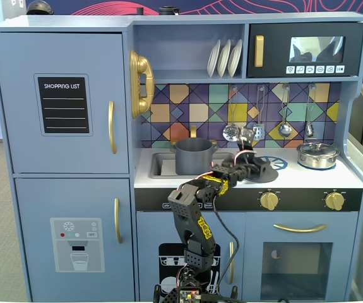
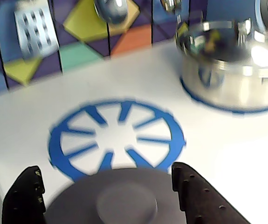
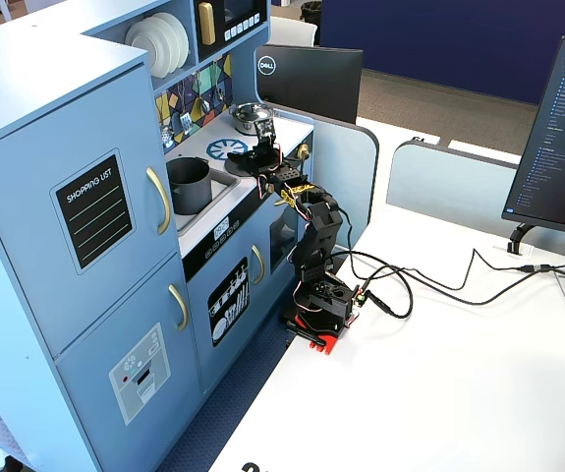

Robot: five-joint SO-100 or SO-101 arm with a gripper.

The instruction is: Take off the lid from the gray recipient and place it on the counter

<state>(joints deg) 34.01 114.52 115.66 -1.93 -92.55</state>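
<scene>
Black SO-100-type arm (image 1: 194, 221), yellow bits, red base.
Matte black printed links w/ yellow markings on upper arm & wrist; black cables run along the links; base (image 3: 313, 329) by kitchen front is red w/ exposed board; gripper (image 2: 110, 186) fingers black, small screw holes.

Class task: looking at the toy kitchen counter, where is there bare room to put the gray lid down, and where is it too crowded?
Free: the counter around the blue burner mark, between gripper and backsplash. Crowded: silver pot at right in the front fixed view, gray pot in the sink at left.
</scene>
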